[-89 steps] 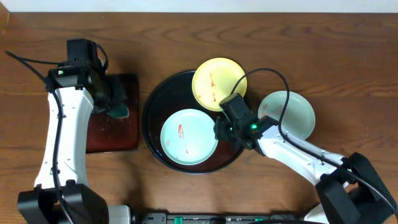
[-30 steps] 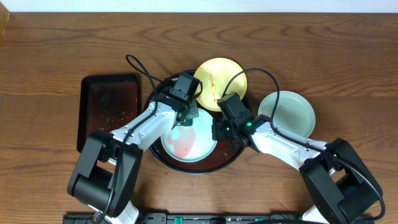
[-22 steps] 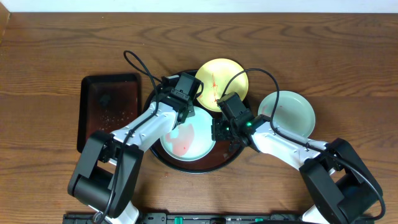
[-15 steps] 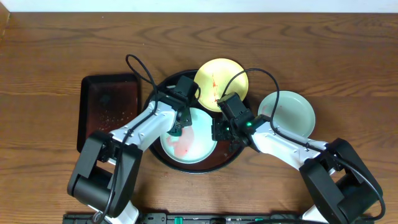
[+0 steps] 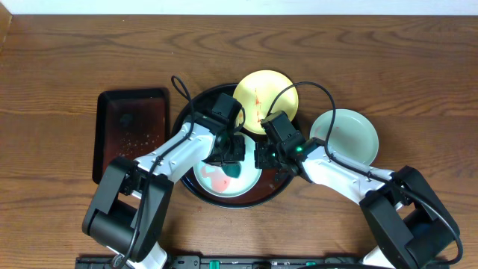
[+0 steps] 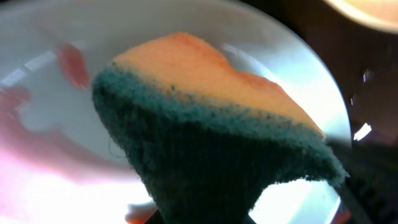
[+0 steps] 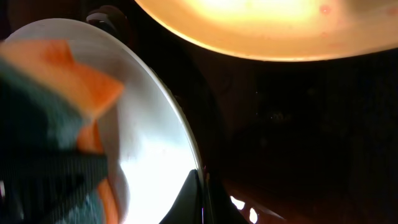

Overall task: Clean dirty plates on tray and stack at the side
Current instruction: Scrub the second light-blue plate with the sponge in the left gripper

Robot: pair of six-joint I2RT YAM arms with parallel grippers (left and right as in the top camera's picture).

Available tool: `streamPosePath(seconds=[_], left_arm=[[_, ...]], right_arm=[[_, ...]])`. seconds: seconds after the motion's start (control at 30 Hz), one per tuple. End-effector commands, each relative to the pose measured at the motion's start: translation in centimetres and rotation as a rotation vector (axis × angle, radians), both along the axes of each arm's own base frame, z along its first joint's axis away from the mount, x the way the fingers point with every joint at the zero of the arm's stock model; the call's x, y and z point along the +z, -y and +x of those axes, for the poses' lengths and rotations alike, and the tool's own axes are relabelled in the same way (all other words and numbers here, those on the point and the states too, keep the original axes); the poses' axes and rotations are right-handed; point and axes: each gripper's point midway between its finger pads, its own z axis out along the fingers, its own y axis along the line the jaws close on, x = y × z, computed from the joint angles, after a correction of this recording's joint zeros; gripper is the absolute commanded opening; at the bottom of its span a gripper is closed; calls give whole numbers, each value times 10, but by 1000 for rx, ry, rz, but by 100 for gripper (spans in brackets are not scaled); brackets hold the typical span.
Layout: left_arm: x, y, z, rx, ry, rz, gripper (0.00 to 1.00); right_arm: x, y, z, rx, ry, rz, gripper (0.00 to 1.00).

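We note left tool (image 5: 228, 155) gripping a sponge (image 6: 205, 155) on the smeared mint plate (image 5: 206, 173), right tool (image 5: 259, 158) pinching its 3 o'clock rim, presumably to steady it.

The table (image 5: 75, 60) is matt, grained wood. The sponge (image 6: 205, 155) has rough green scouring fibre over orange foam. The plate (image 6: 292, 68) shines, perhaps plastic; the black tray (image 5: 266, 193) looks glossy.

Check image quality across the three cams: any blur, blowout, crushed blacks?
Overhead: sharp and evenly lit. Left wrist: the sponge sits mid-frame, its edge fibres in focus; the mint plate behind it is blown to white. Right wrist: the yellow plate is overexposed, the black tray nearly crushed to black, the sponge blurred at left.
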Motion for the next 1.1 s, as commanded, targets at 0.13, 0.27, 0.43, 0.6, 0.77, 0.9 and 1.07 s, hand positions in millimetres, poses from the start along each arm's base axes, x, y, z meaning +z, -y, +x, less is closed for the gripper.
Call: streamPosePath(seconds=[0.13, 0.27, 0.43, 0.6, 0.77, 0.9, 1.07], left_arm=[[-3, -76, 36, 359, 197, 388, 8], [-3, -91, 25, 418, 169, 453, 7], [-10, -81, -6, 322, 18, 416, 7], [-9, -13, -37, -8, -160, 48, 7], [-5, 2, -41, -42, -181, -41, 8], [-4, 8, -29, -45, -127, -65, 8], [-8, -14, 13, 64, 56, 84, 8]], right_arm=[[-3, 6, 2, -5, 2, -20, 1], [-3, 6, 2, -5, 1, -21, 1], [-3, 6, 2, -5, 3, -20, 1], [-3, 6, 3, -7, 6, -23, 1], [-3, 7, 3, -8, 6, -26, 1], [-3, 7, 3, -8, 6, -26, 1], [-3, 7, 3, -8, 6, -26, 1]])
